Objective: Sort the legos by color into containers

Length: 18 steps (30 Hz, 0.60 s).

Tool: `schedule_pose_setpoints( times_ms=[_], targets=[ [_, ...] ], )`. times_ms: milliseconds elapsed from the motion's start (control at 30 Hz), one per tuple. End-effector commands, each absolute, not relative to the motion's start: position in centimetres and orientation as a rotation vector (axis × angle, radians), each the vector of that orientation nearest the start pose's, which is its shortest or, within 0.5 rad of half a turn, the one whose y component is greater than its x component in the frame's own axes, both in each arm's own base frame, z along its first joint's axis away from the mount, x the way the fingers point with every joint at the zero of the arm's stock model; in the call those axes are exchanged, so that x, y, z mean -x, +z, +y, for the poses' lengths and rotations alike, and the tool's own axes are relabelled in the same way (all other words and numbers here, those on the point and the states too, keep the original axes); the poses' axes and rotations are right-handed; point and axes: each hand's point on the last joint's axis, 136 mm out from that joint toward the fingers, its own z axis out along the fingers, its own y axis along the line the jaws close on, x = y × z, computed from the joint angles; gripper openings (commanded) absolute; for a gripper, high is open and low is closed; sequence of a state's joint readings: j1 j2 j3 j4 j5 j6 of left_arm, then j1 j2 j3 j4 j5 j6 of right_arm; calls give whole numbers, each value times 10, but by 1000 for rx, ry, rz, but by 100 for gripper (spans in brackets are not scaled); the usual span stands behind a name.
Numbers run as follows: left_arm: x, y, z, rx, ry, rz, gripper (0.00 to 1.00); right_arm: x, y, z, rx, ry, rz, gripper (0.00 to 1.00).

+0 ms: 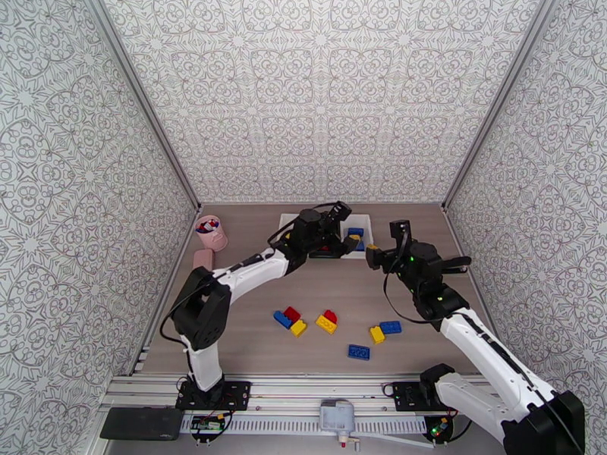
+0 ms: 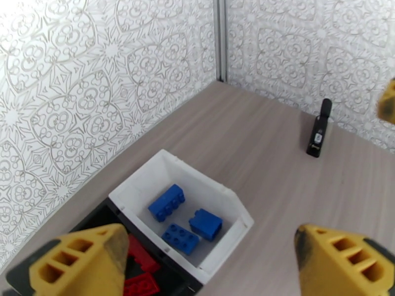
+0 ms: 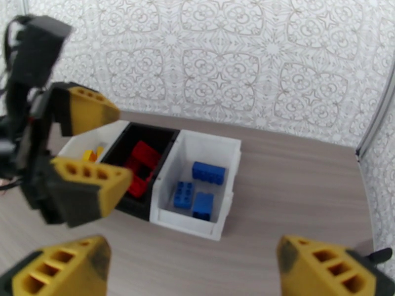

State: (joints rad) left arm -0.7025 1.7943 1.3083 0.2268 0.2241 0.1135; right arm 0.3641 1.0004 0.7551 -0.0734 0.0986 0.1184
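Note:
Three containers stand side by side at the back: a white bin (image 3: pixel 81 144) holding yellow legos (image 3: pixel 94 154), a black bin (image 1: pixel 326 250) (image 3: pixel 148 136) holding red legos (image 3: pixel 143 161), and a white bin (image 1: pixel 361 240) (image 2: pixel 148 186) (image 3: pixel 224 154) holding three blue legos (image 2: pixel 190 220) (image 3: pixel 207 172). My left gripper (image 1: pixel 336 221) (image 2: pixel 207 272) (image 3: pixel 96 144) hovers open over the black bin, nothing between its fingers. My right gripper (image 1: pixel 373 256) (image 3: pixel 192 270) is open and empty just right of the bins. Several loose legos lie nearer the arms, among them red (image 1: pixel 292 313), yellow (image 1: pixel 326 324) and blue (image 1: pixel 359 352).
A pink cup (image 1: pixel 210 230) and a flat pink case (image 1: pixel 202 258) sit by the left wall. A small black upright object (image 2: pixel 318 129) stands near the far right wall. Patterned walls close in the table on three sides.

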Motion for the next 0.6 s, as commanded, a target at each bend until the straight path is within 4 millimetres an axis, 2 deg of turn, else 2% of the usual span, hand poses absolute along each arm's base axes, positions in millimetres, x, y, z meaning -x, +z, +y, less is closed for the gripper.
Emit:
schedule_pose_setpoints(
  times_ms=[0, 133, 167, 267, 433, 567],
  targets=[
    [-365, 241, -384, -948, -595, 1609, 99, -339, 253, 97, 29, 233, 1939, 92],
    [-315, 239, -372, -1031, -640, 1600, 100, -325, 235, 83, -85, 220, 2028, 92],
    [-297, 236, -371, -1072, -689, 1601, 100, -321, 231, 80, -112, 218, 2053, 92],
    [-268, 228, -358, -1115, -725, 1626, 100, -311, 221, 74, -184, 225, 2111, 92],
    [-242, 216, -349, -1169, -737, 1527, 100, -301, 206, 65, -296, 216, 2166, 92],
    [-243, 203, -353, -1250, -734, 1470, 100, -293, 193, 55, -418, 193, 2201, 92]
  ],
)
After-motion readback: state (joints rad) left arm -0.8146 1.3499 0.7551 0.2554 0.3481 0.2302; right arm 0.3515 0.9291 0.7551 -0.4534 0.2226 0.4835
